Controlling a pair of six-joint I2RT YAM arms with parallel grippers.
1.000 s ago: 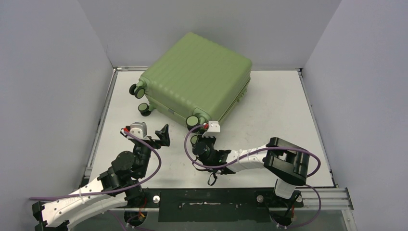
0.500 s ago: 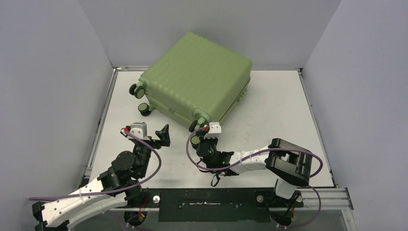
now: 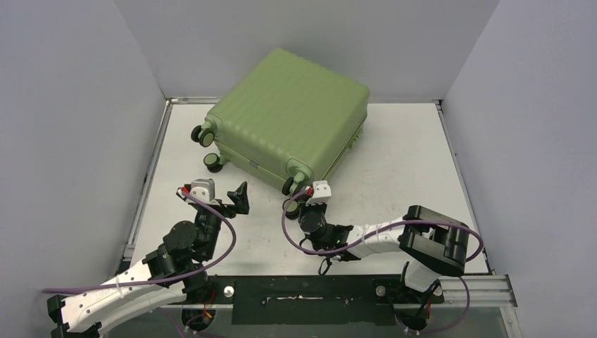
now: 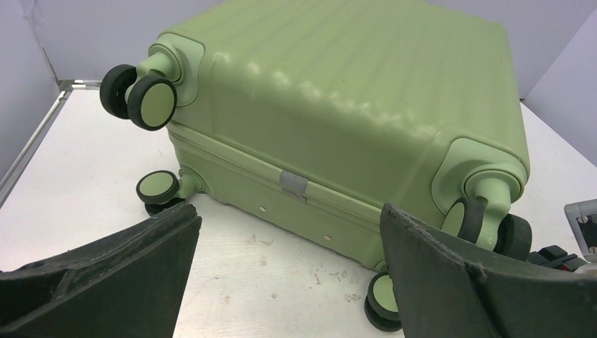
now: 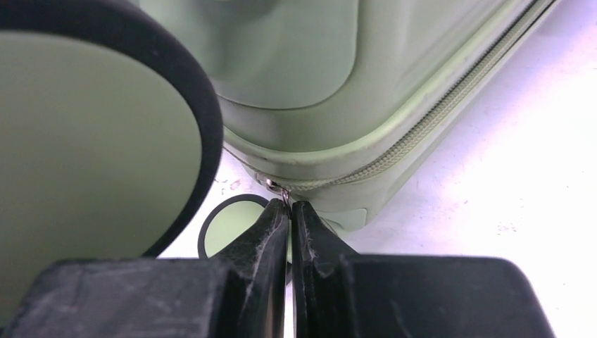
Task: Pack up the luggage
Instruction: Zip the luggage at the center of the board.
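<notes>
The luggage [image 3: 288, 113] is a light-green ribbed suitcase lying closed on the table, its black-rimmed wheels [image 3: 205, 134] facing the near left. In the right wrist view its zip [image 5: 422, 123] runs along the seam down to the near corner. My right gripper [image 5: 288, 205] is shut on the small metal zipper pull [image 5: 284, 191] at that corner, just under a wheel [image 5: 91, 134]. From above, the right gripper [image 3: 304, 199] sits at the suitcase's near corner. My left gripper [image 4: 288, 218] stands wide open over bare table, short of the luggage [image 4: 338, 91] and holding nothing.
The white table [image 3: 394, 155] is closed in by grey walls at the left, back and right. A metal rail [image 3: 150, 162] runs along its left edge. The suitcase takes up the back left; its wheels [image 4: 151, 102] jut toward the left arm.
My right gripper has closed fully on the zipper pull. The right arm has shifted to the right along the suitcase's near corner. The left arm has not moved.
</notes>
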